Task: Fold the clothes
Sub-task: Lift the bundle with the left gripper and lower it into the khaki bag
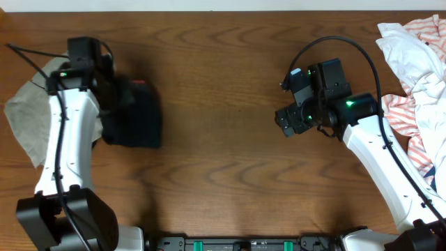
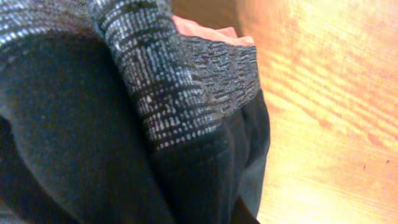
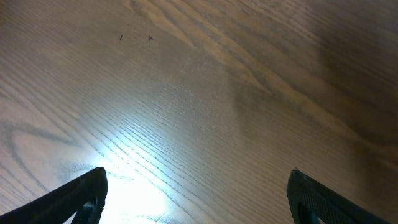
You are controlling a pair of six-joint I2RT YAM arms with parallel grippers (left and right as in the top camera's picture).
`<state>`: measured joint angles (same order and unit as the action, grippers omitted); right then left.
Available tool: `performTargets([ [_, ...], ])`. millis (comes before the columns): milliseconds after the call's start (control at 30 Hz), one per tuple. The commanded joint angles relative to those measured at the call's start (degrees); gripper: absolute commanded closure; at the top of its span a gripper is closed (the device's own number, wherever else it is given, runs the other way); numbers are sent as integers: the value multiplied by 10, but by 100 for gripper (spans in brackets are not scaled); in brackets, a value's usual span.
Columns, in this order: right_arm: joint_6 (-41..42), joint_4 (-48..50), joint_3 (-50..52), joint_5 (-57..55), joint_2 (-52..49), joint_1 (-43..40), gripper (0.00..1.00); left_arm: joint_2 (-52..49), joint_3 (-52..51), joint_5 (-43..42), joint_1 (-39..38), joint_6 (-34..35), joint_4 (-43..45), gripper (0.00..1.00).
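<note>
The leggings are a compact black bundle at the left part of the tabletop, just beside a khaki-grey garment, with the grey waistband showing. The left tool is at the bundle, pressed together; whether it pinches cloth we cannot tell. The right tool hangs spread wide over bare wood, well apart. We judge the fold almost finished, so we should carry the bundle left and lay it on the khaki-grey garment.
</note>
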<state>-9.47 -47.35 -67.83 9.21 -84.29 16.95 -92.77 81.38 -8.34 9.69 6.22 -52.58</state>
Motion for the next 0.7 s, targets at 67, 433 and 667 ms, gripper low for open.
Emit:
performTargets([
  [67, -5, 0, -4, 0, 6, -5, 9, 10, 59, 5, 32, -61, -3, 94],
  [433, -5, 0, -4, 0, 6, -5, 9, 5, 105, 5, 154, -64, 42, 94],
  [667, -5, 0, -4, 0, 6, -5, 9, -46, 104, 4, 238, -64, 66, 94],
])
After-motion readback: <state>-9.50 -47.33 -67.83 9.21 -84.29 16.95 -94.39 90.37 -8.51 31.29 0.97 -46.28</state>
